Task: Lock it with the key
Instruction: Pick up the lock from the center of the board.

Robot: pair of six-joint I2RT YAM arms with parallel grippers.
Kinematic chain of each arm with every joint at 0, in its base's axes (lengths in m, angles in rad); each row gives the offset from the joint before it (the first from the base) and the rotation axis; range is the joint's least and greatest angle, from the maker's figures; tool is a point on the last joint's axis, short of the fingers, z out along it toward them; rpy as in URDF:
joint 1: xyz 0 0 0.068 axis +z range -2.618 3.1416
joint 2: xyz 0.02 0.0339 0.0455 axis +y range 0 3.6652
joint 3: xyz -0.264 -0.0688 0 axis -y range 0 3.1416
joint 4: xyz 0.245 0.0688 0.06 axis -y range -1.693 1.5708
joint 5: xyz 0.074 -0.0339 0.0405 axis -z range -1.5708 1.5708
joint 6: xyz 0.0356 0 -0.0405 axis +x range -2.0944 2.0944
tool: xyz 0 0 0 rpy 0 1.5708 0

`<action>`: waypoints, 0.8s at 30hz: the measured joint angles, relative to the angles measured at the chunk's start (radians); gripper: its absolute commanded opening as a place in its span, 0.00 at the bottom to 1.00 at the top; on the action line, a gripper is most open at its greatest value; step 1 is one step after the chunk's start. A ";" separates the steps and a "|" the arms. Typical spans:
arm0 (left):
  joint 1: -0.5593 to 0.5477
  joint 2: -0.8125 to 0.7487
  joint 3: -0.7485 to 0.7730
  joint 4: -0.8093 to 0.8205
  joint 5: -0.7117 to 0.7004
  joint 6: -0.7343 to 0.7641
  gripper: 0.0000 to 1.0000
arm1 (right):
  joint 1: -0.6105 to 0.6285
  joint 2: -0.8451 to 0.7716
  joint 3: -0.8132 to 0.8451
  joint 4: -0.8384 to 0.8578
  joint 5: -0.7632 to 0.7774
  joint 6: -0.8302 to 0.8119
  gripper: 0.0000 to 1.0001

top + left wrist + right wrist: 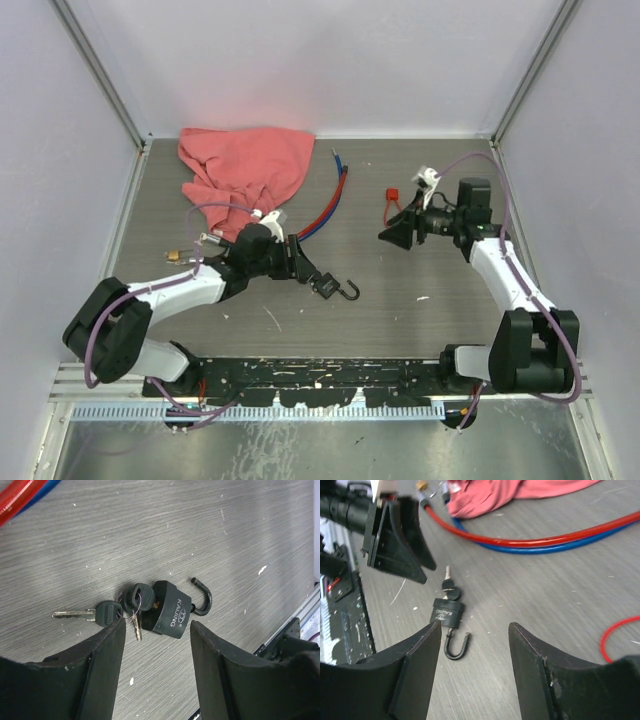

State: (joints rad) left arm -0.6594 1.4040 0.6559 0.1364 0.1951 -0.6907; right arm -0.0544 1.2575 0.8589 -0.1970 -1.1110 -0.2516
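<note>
One black padlock (170, 612), shackle open, and two black-headed keys (107, 613) lie before the left gripper (157, 624); it and the right gripper (475, 625) gape empty

The top camera sits high above the near edge and looks steeply down on the whole table (400, 320), from afar. The left wrist camera looks down past the left gripper (157, 624), very near to the padlock (170, 611). The right wrist camera looks low across the table from farther off — it faces the left gripper. All three views share the padlock; top and right wrist share also the cables (545, 542) and the cloth (485, 495).
</note>
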 measured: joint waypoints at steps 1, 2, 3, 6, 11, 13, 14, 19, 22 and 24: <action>0.002 -0.007 -0.004 0.007 0.000 0.000 0.56 | 0.025 0.007 -0.006 0.002 0.001 -0.007 0.63; 0.005 -0.027 -0.020 0.025 -0.003 0.000 0.57 | 0.059 0.018 -0.012 0.003 0.008 -0.016 0.63; 0.007 -0.051 -0.037 0.038 -0.009 0.000 0.59 | 0.093 0.031 -0.016 0.002 0.017 -0.029 0.65; 0.014 -0.156 -0.100 0.066 -0.036 0.000 0.63 | 0.187 0.069 -0.021 -0.011 0.057 -0.068 0.70; 0.025 -0.328 -0.187 0.104 -0.106 0.002 0.64 | 0.364 0.137 -0.015 -0.040 0.217 -0.129 0.72; 0.027 -0.376 -0.214 0.105 -0.137 0.002 0.64 | 0.446 0.174 -0.003 -0.058 0.298 -0.141 0.74; 0.028 -0.399 -0.228 0.104 -0.153 0.002 0.64 | 0.488 0.193 0.006 -0.067 0.339 -0.145 0.75; 0.031 -0.509 -0.278 0.060 -0.230 0.004 0.64 | 0.684 0.286 0.062 -0.109 0.538 -0.161 0.80; 0.031 -0.582 -0.290 0.011 -0.270 0.010 0.64 | 0.743 0.317 0.085 -0.125 0.624 -0.153 0.82; 0.031 -0.626 -0.296 -0.011 -0.293 0.015 0.65 | 0.764 0.332 0.092 -0.128 0.679 -0.144 0.82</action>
State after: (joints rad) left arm -0.6281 0.7776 0.3599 0.1253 -0.0975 -0.6754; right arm 0.7101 1.5890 0.9508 -0.3248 -0.4324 -0.3954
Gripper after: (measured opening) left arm 0.639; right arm 0.815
